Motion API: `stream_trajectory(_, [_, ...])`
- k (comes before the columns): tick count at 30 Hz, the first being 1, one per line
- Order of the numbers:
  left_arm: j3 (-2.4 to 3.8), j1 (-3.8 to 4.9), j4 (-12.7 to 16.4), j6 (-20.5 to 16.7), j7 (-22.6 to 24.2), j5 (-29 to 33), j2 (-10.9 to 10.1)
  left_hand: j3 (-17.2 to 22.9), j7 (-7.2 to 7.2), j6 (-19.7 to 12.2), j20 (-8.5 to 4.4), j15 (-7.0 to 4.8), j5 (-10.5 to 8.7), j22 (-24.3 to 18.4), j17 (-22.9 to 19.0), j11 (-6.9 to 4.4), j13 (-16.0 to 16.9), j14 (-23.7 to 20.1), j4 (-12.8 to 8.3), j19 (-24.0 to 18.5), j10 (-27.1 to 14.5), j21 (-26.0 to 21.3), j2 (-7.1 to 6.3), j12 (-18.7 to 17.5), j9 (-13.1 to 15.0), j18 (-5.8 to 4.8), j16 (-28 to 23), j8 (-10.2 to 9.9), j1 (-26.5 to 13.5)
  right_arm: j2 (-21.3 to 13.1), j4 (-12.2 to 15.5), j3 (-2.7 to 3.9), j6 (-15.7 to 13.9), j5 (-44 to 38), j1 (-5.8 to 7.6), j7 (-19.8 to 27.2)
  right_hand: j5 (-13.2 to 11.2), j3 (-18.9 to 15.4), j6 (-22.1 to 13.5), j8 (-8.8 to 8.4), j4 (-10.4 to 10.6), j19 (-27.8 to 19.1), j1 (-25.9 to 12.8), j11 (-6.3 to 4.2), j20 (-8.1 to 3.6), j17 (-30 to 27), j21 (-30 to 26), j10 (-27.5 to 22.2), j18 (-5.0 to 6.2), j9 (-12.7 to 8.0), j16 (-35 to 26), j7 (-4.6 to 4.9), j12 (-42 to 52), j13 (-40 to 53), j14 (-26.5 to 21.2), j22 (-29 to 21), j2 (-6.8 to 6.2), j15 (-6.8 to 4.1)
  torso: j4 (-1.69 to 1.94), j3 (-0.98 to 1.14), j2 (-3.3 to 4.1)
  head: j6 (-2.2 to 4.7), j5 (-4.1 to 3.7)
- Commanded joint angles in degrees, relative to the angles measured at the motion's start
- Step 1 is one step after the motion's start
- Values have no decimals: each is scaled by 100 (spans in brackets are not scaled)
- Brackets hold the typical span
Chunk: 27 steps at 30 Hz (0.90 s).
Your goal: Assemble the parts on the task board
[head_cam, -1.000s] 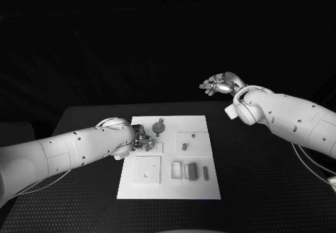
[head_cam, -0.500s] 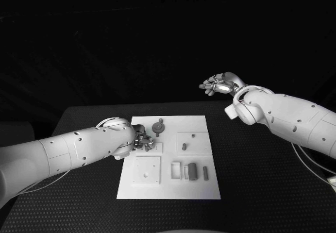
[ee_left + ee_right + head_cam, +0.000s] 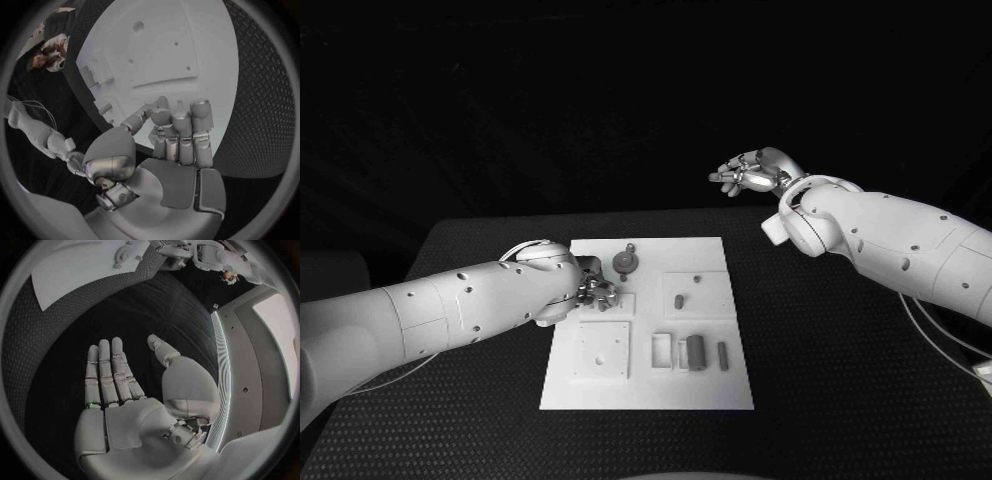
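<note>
Left hand (image 3: 593, 291), fingers curled on something I cannot make out, sits at the task board's (image 3: 646, 390) left edge; right hand (image 3: 754, 172), flat and empty, hangs far beyond it.

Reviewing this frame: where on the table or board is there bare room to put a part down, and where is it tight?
Bare patches: the black table right of the task board, under the raised right hand, and the board's near strip. Tight: the board's left middle, where the left hand sits, and the cluster of grey parts.

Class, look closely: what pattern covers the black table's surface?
A fine woven, diamond-like mesh on the table, clearest in the left wrist view.
</note>
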Motion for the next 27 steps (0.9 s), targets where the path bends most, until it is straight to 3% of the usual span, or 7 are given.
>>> stream_trajectory(1, [-25,-35,4,243,-72,-351,22,27,-6,28,-42,-50,-39,109,-10,-3,-6,0,13,-9,-27,18,308,21,-6,249,33,-18,393,7,-1,3,72,-5,-2,52,2,-4,60,20,28,-44,-58,222,0,10,-40,-639,-48,-8,-16,196,15,-9,-11,6,4,27,-2,1,1,-1,-2])
stream_trajectory(27, [-25,-35,-46,469,-210,-146,9,-12,-8,39,-28,-35,-1,110,-21,-5,-16,-2,29,-18,-29,19,399,30,6,234,52,-12,353,5,10,2,73,-4,-4,51,2,-5,60,22,33,-44,-56,222,2,18,-46,-639,-45,-12,-21,196,19,-15,-11,13,3,27,2,0,0,-12,-7])
